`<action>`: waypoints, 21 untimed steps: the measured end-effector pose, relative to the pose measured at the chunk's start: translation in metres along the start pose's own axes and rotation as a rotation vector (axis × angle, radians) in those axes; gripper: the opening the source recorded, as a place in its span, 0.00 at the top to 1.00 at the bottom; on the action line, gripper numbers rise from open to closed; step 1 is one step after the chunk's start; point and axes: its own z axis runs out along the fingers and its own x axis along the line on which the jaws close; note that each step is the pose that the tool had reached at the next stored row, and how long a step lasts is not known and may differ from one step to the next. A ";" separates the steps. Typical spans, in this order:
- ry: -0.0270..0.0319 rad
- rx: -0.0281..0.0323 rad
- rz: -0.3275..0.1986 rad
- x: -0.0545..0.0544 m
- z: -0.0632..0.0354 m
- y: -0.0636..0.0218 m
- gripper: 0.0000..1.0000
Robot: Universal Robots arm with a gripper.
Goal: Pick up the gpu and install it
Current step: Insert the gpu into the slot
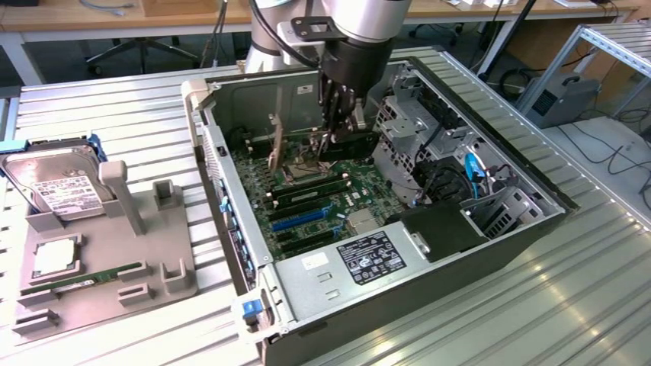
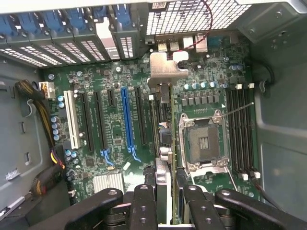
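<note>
I have the gripper (image 2: 164, 201) clamped on the gpu (image 2: 165, 139), its fingers (image 2: 145, 203) pressed against both faces of the card. The card hangs edge-on inside the open computer case (image 1: 529, 229), above the green motherboard (image 2: 115, 129), its silver bracket (image 2: 165, 71) toward the rear slot covers. On the exterior view's left, 1 hard drive (image 1: 56, 187) leans in a grey holder (image 1: 122, 267).

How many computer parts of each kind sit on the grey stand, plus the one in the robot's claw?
hard drive: 1
RAM stick: 1
square silver chip: 1
gpu, held in the gripper: 1
Total: 4
</note>
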 end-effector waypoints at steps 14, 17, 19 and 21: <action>-0.0001 0.0000 0.000 0.002 0.0014 0.0028 0.73; -0.0001 0.0000 0.000 0.003 0.0017 0.0034 0.73; 0.0000 0.0000 0.000 0.003 0.0018 0.0038 0.73; 0.0000 0.0000 0.000 0.003 0.0020 0.0042 0.73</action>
